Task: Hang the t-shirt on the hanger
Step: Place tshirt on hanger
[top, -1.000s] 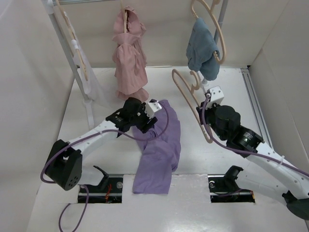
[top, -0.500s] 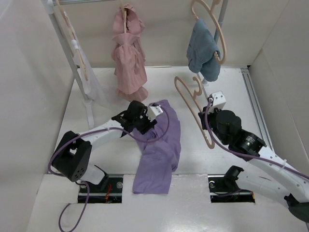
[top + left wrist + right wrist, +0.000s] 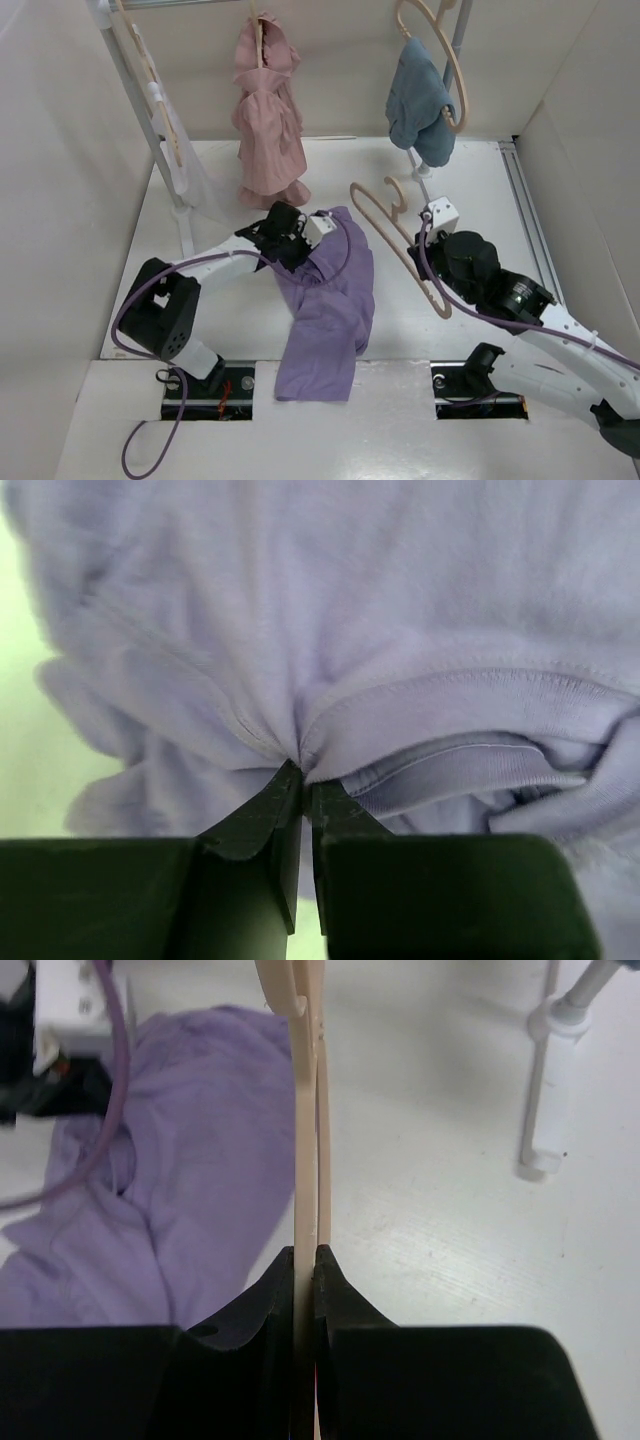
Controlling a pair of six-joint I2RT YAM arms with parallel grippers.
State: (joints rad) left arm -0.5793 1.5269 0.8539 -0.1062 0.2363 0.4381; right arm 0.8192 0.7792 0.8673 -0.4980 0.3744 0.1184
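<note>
The lavender t-shirt (image 3: 330, 300) lies crumpled on the table from the middle down to the near edge. My left gripper (image 3: 300, 258) is down at its upper left part, shut on a pinch of cloth beside the ribbed collar (image 3: 470, 705); the fold (image 3: 300, 750) gathers right at the fingertips. Held above the table on the right is the pale wooden hanger (image 3: 395, 230), its hook pointing toward the back. My right gripper (image 3: 432, 262) is shut on the hanger's thin arm (image 3: 305, 1160), seen edge-on in the right wrist view with the t-shirt (image 3: 190, 1170) to its left.
A clothes rack (image 3: 150, 120) stands at the back left. A pink garment (image 3: 268, 120) and a blue-grey garment (image 3: 420, 105) hang on like hangers at the back. A white rack foot (image 3: 545, 1110) stands on the table at the right.
My left gripper has moved down onto the t-shirt and shut on a fold by the collar. The right arm has brought the hanger a little lower.
</note>
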